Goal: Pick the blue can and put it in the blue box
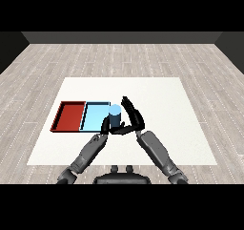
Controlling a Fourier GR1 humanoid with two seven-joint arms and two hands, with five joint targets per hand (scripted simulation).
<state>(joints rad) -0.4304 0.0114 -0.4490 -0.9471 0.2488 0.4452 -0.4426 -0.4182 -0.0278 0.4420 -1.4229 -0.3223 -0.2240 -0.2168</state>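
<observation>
The blue can (115, 116) stands upright at the right rim of the light blue tray (94, 116); I cannot tell whether it rests on the table or hangs just above it. My right hand (133, 120) is open right beside the can. Its fingers (128, 106) point straight up along the can's right side. Its thumb (119, 130) reaches left in front of the can's base. My left hand (104, 127) sits low at the tray's near right corner, fingers around the can's left side, gripping it and partly hidden by the can.
The red tray (69, 116) lies against the left side of the light blue tray. Both lie left of centre on the white table (162, 105), which stretches wide to the right and back. Wooden floor surrounds it.
</observation>
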